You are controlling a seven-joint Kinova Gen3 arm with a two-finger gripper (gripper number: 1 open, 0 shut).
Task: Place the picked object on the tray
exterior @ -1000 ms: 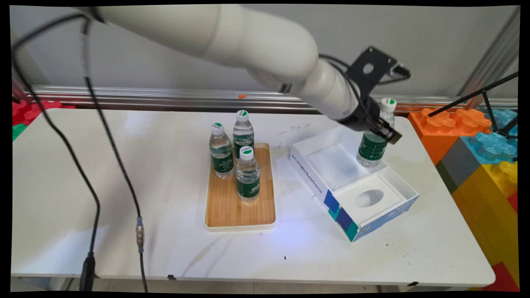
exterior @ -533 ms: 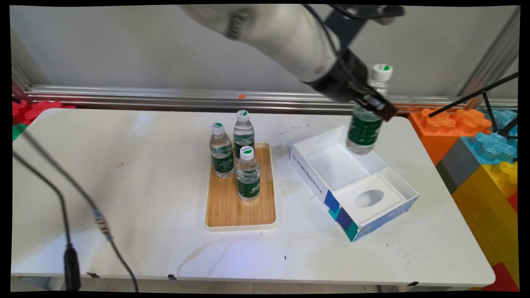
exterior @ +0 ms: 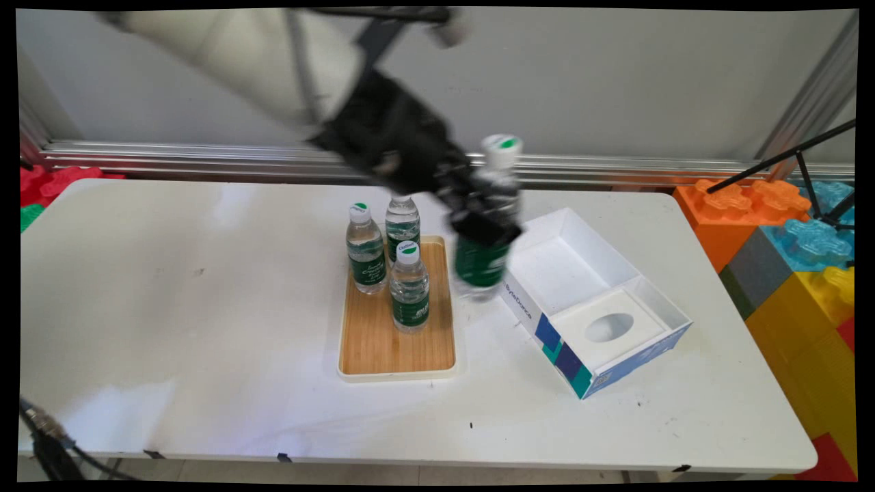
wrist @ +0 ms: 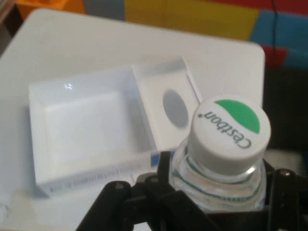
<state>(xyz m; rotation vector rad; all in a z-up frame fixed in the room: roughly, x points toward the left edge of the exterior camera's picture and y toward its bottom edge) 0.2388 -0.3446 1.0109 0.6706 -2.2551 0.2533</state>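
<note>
My gripper (exterior: 482,212) is shut on a clear water bottle (exterior: 487,225) with a green label and a white cap (wrist: 230,132). I hold it in the air, upright, between the wooden tray (exterior: 397,338) and the open white box (exterior: 588,287). Its base hangs just right of the tray's right edge. In the hand view the cap fills the lower right, with the black fingers (wrist: 159,187) around the bottle's neck and the box (wrist: 91,134) beyond. Three more bottles stand at the tray's far end: one at the left (exterior: 364,249), one behind (exterior: 402,222), one in front (exterior: 409,287).
The white box has a large empty compartment and a smaller insert with an oval hole (exterior: 608,326). Big coloured blocks (exterior: 800,253) stand off the table's right end. A metal rail (exterior: 205,154) runs along the wall behind. A black tripod leg (exterior: 786,157) crosses the upper right.
The gripper lifted the bottle out of the white box, then carried it left and higher, to beside the tray's right edge. The three bottles on the tray have not moved.
</note>
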